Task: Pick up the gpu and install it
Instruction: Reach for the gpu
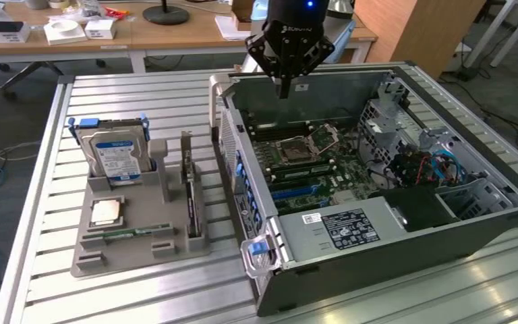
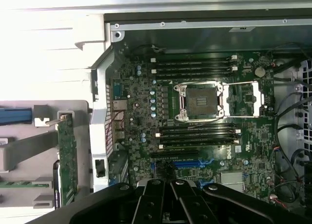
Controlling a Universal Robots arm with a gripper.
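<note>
The gpu (image 1: pixel 189 192) stands on edge in a slot of the grey holder (image 1: pixel 180 248), on the exterior view's left of the open computer case (image 1: pixel 421 233). In the wrist view the gpu (image 2: pixel 67 156) shows as a thin green card seen edge-on with its silver bracket at one end. My gripper (image 1: pixel 284 91) hangs above the inside of the case, fingers pointing down and shut with nothing between them. It is well apart from the gpu. From the wrist, the gripper (image 2: pixel 168 184) looks down on the motherboard (image 2: pixel 141 112).
The holder also carries a silver hard drive with a blue label (image 1: pixel 115 156), a processor chip (image 1: pixel 106 212) and a RAM stick (image 1: pixel 138 233). Inside the case lie an open CPU socket (image 1: pixel 297 150), blue expansion slots (image 1: pixel 295 192) and cables (image 1: pixel 430 165). A desk with clutter stands behind.
</note>
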